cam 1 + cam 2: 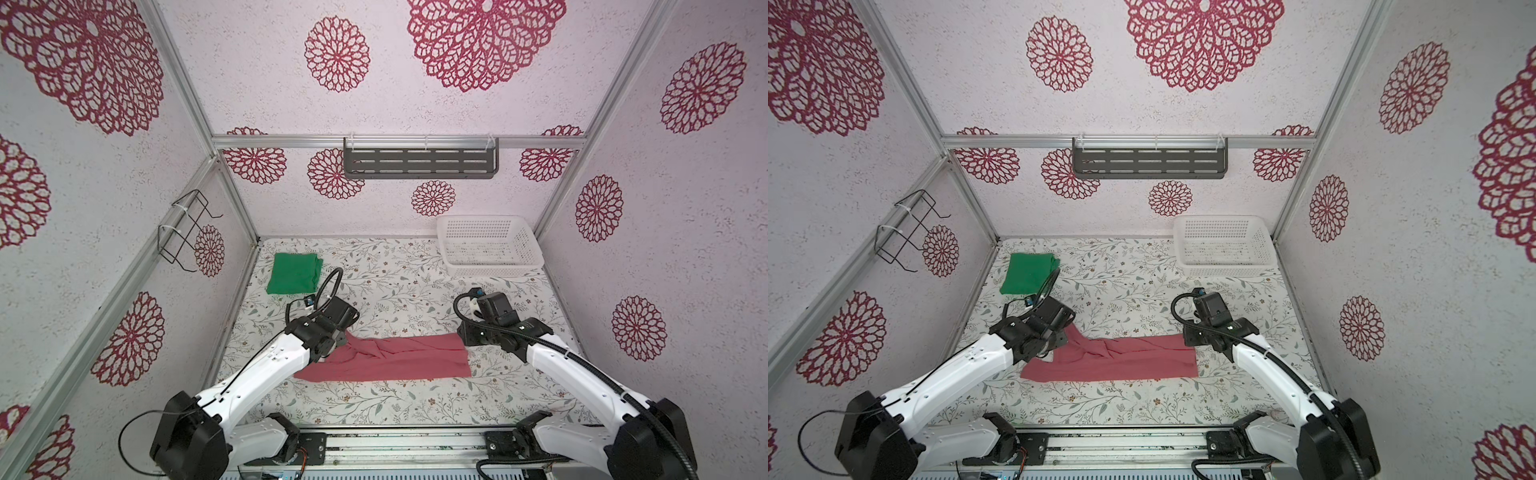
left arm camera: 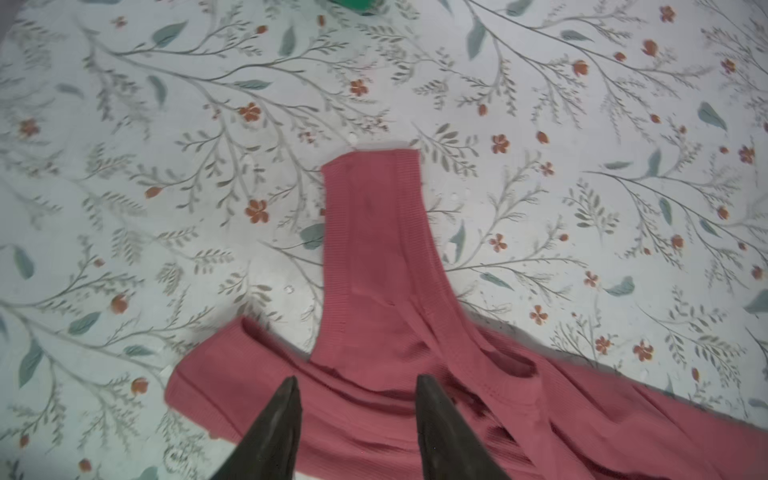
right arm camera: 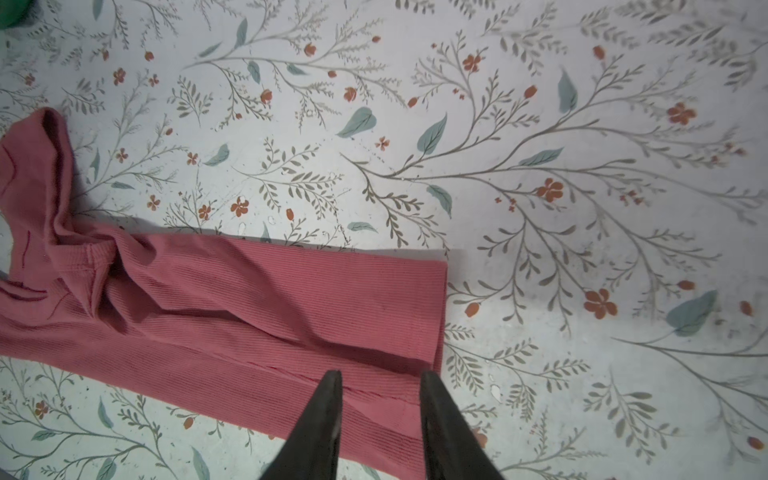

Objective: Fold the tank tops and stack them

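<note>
Left tool (image 2: 357, 384) parted; top views hide it.

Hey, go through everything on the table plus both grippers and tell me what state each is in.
Bright green cloth tank top: folded into a compact square, lying flat.
Dusty pinkish red ribbed tank top: folded lengthwise into a long strip, one strap sticking out.
White perforated plastic basket: upright, empty.
Left gripper: open over the strap end, holding nothing.
Right gripper: open over the hem end, holding nothing.
</note>
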